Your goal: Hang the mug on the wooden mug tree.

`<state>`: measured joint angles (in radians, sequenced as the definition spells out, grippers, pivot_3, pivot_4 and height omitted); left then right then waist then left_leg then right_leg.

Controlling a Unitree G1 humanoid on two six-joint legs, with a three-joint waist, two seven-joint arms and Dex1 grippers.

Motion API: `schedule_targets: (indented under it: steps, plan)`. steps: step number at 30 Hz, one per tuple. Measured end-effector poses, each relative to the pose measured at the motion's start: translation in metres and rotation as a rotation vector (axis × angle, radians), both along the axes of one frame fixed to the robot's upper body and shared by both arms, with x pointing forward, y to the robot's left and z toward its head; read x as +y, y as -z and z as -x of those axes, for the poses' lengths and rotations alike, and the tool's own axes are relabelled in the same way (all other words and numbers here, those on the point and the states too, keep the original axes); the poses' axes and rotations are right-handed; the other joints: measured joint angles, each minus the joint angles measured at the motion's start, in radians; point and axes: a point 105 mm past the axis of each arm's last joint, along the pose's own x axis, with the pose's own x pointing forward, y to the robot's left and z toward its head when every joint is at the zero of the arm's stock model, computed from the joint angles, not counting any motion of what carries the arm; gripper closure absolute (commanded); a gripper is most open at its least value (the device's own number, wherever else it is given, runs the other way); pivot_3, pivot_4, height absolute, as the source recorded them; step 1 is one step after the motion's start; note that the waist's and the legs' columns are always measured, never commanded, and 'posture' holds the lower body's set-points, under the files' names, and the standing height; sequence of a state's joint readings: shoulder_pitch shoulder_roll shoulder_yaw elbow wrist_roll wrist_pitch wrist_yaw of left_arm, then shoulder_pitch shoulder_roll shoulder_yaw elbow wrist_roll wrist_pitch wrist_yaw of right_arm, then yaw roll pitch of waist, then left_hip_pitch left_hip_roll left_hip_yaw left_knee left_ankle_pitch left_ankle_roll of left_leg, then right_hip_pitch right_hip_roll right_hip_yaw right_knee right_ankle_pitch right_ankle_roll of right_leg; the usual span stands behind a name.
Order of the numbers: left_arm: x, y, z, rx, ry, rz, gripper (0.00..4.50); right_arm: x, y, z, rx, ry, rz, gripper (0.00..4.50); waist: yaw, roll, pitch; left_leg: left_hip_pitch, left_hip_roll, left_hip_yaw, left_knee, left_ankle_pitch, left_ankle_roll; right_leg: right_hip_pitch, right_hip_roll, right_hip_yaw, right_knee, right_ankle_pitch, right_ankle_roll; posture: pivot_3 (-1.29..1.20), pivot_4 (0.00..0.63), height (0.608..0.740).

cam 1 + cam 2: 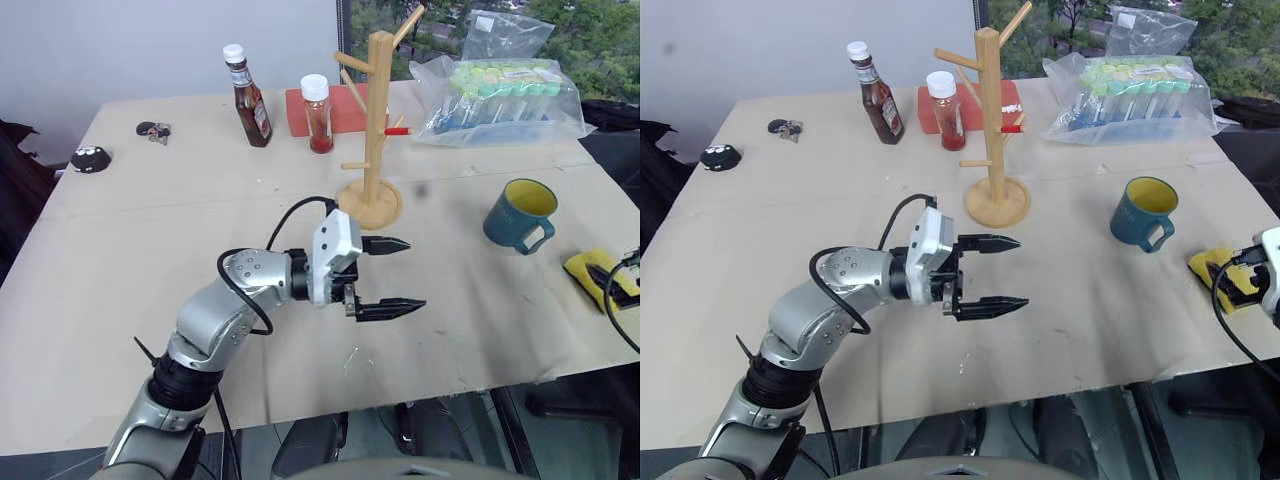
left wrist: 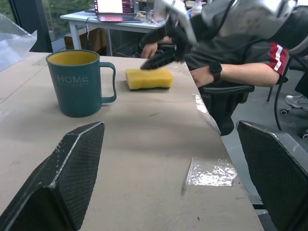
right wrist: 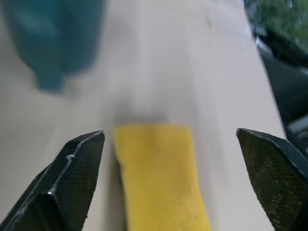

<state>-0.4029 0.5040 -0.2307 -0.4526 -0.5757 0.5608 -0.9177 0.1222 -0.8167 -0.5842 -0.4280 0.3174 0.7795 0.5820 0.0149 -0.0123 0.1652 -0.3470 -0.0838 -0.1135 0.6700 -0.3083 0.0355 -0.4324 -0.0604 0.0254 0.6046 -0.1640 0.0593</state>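
The mug is standing upright on the table toward its right side, yellow inside showing, its loop handle turned toward the table's near edge, with nothing gripping it. The wooden mug tree is standing well to the mug's left, near the middle of the far half of the table, its round base flat on the surface and its pegs bare. The left gripper is hovering over the middle of the table, just in front of the tree's base, pointing toward the mug with its two black fingers spread apart and nothing between them. The right gripper is showing at the table's right edge, its fingers standing wide apart above the yellow sponge; in the right wrist view the sponge is lying between the fingertips, though that view is blurred and it looks as if neither finger is touching it. The sponge is lying on the table just to the right of the mug, nearer the front edge. Behind the tree a brown sauce bottle and a red spice jar are standing upright, and a clear bag of tubes is lying at the far right corner.
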Motion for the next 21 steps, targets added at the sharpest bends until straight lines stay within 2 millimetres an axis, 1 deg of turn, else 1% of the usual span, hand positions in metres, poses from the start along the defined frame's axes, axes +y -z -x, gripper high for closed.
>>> schedule_targets:
  steps: [1, 3, 4, 7, 8, 10, 16, 19, 21]
  plan:
    - [0.001, 0.000, -0.001, 0.000, -0.009, 0.000, 0.00, 0.009, -0.002, 0.002, 0.004, -0.021, -0.017, 0.05, 0.000, 0.000, 0.000, 0.000, 0.000, 0.000, 0.000, 0.000, 0.000, 0.000, 0.000, 0.000, 0.000, 0.000, 0.000, 0.00, 0.150, 0.740]
    - [0.002, -0.002, -0.003, -0.004, -0.029, 0.006, 0.00, 0.037, -0.005, 0.005, -0.005, -0.055, -0.073, 0.05, -0.002, -0.001, 0.000, 0.000, 0.001, 0.000, 0.000, 0.000, 0.000, 0.000, -0.002, 0.000, 0.000, -0.001, 0.002, 0.00, 0.150, 0.740]
    - [0.002, -0.002, -0.004, -0.006, -0.035, 0.010, 0.00, 0.045, -0.004, 0.005, -0.006, -0.065, -0.090, 0.05, -0.001, -0.001, 0.000, 0.000, 0.001, 0.000, 0.000, 0.000, 0.000, 0.000, -0.002, 0.000, 0.000, -0.001, 0.002, 0.00, 0.150, 0.740]
    - [0.004, -0.004, -0.006, -0.011, -0.056, 0.016, 0.00, 0.064, 0.007, -0.007, -0.058, 0.042, -0.199, 0.05, -0.001, -0.003, -0.001, 0.001, 0.001, 0.000, 0.001, 0.000, -0.001, 0.000, -0.002, -0.001, 0.001, -0.001, 0.002, 0.00, 0.150, 0.740]
    - [0.003, -0.004, -0.006, -0.014, -0.061, 0.017, 0.00, 0.070, 0.014, -0.012, -0.079, 0.104, -0.225, 0.05, -0.001, -0.003, -0.001, 0.000, 0.001, -0.001, 0.000, 0.000, -0.001, 0.000, -0.002, -0.001, 0.001, -0.001, 0.002, 0.00, 0.150, 0.740]
    - [0.004, -0.004, -0.006, -0.015, -0.065, 0.012, 0.00, 0.077, 0.025, -0.014, -0.088, 0.183, -0.242, 0.05, 0.002, -0.002, -0.001, 0.000, 0.000, -0.002, 0.000, 0.001, -0.001, -0.002, -0.001, -0.001, 0.002, 0.001, -0.002, 0.00, 0.150, 0.740]
    - [0.004, -0.003, -0.008, -0.011, -0.077, 0.003, 0.00, 0.099, 0.041, -0.013, -0.139, 0.291, -0.243, 0.05, -0.002, -0.001, -0.001, -0.003, -0.002, 0.000, -0.001, 0.001, -0.001, -0.006, -0.001, 0.001, 0.002, 0.001, -0.002, 0.00, 0.150, 0.740]
    - [0.004, -0.004, -0.009, -0.017, -0.089, 0.002, 0.00, 0.093, 0.041, -0.018, -0.208, 0.394, -0.254, 0.05, -0.002, -0.001, -0.001, -0.003, -0.001, 0.000, -0.001, 0.001, -0.002, -0.006, 0.001, 0.001, 0.003, 0.001, -0.002, 0.00, 0.150, 0.740]
    - [0.003, -0.005, -0.010, -0.023, -0.091, 0.003, 0.00, 0.091, 0.046, -0.023, -0.238, 0.461, -0.279, 0.05, -0.003, -0.001, -0.001, -0.002, -0.001, 0.000, -0.001, 0.001, -0.003, -0.006, 0.002, 0.001, 0.003, 0.001, -0.002, 0.00, 0.150, 0.740]
